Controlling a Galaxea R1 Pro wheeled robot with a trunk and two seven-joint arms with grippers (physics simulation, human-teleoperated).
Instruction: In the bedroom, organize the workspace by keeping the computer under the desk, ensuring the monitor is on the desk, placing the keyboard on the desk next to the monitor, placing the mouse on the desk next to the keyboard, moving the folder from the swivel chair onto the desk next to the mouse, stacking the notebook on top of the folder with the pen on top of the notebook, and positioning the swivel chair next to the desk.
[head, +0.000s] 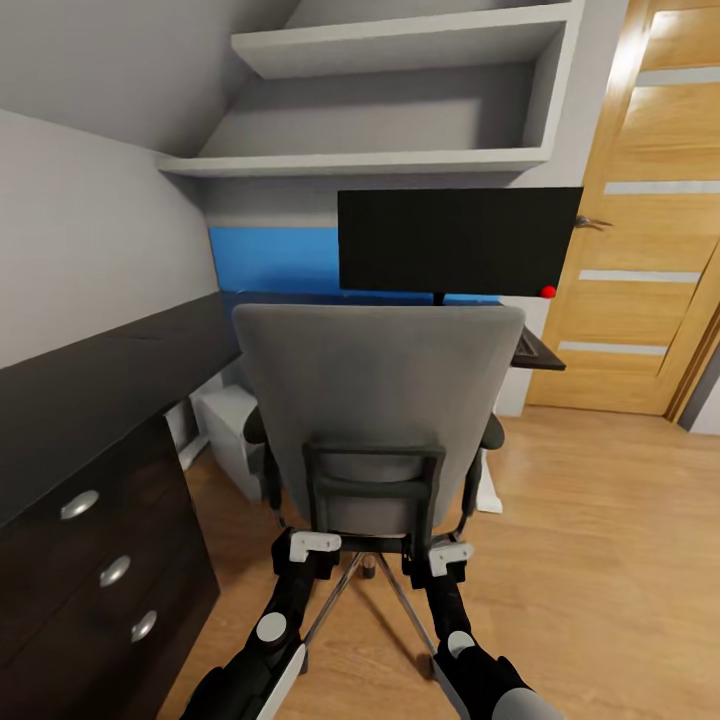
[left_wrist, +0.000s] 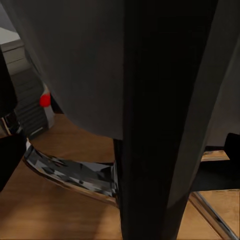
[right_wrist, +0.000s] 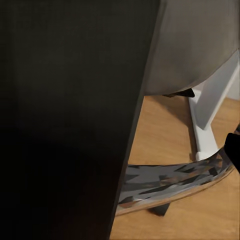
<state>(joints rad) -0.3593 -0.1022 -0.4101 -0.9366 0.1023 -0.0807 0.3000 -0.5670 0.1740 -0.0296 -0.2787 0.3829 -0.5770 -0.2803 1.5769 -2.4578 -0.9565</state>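
Note:
The swivel chair (head: 375, 400) stands with its tall grey back towards me, facing the desk (head: 541, 357). My left gripper (head: 312, 560) and right gripper (head: 440, 565) are at the lower corners of the black frame on the chair's back. In the left wrist view a black frame bar (left_wrist: 160, 125) runs between the spread fingers (left_wrist: 10, 155), with a gap beside it. The right wrist view shows the same kind of bar (right_wrist: 65, 120) apart from one finger (right_wrist: 234, 150). The monitor (head: 458, 240) is upright on the desk. The computer (head: 232, 425) sits under the desk at the left.
A dark drawer unit (head: 100, 560) stands close on the left. The chair's chrome base legs (head: 345, 590) spread between my arms. A wooden door (head: 640, 230) is at the right, with open wooden floor (head: 600, 560) before it. A small red thing (head: 547, 291) sits by the monitor.

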